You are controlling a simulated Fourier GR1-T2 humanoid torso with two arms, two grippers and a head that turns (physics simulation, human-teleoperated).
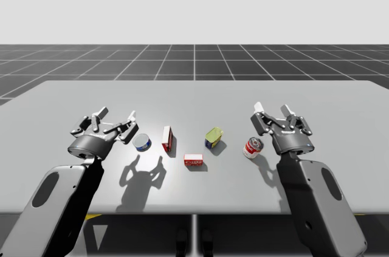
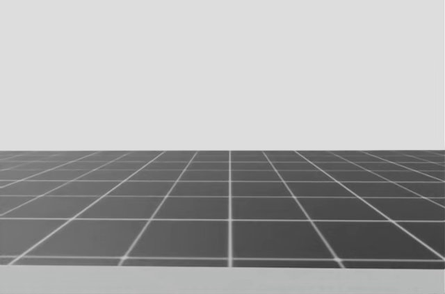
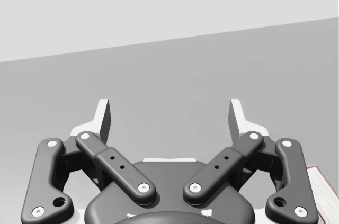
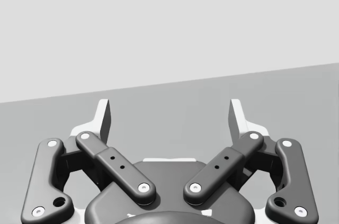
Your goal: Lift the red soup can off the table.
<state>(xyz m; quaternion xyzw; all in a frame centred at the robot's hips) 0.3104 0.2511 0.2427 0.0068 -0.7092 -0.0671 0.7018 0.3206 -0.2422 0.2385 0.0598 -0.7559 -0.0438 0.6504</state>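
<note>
The red soup can (image 1: 253, 147) stands upright on the grey table (image 1: 194, 102), right of centre. My right gripper (image 1: 271, 113) hovers open just behind and to the right of the can, apart from it. In the right wrist view, nothing is between the spread fingers of the right gripper (image 4: 169, 115), only bare table ahead. My left gripper (image 1: 117, 115) is open over the table's left part. In the left wrist view the left gripper (image 3: 169, 115) also holds nothing.
A blue can (image 1: 142, 143) lies just right of my left gripper. A red and white box (image 1: 167, 138) stands beside it, a small red box (image 1: 193, 160) lies nearer the front edge, and a green-yellow box (image 1: 213, 137) sits left of the soup can. A box edge (image 3: 326, 184) shows beside the left gripper.
</note>
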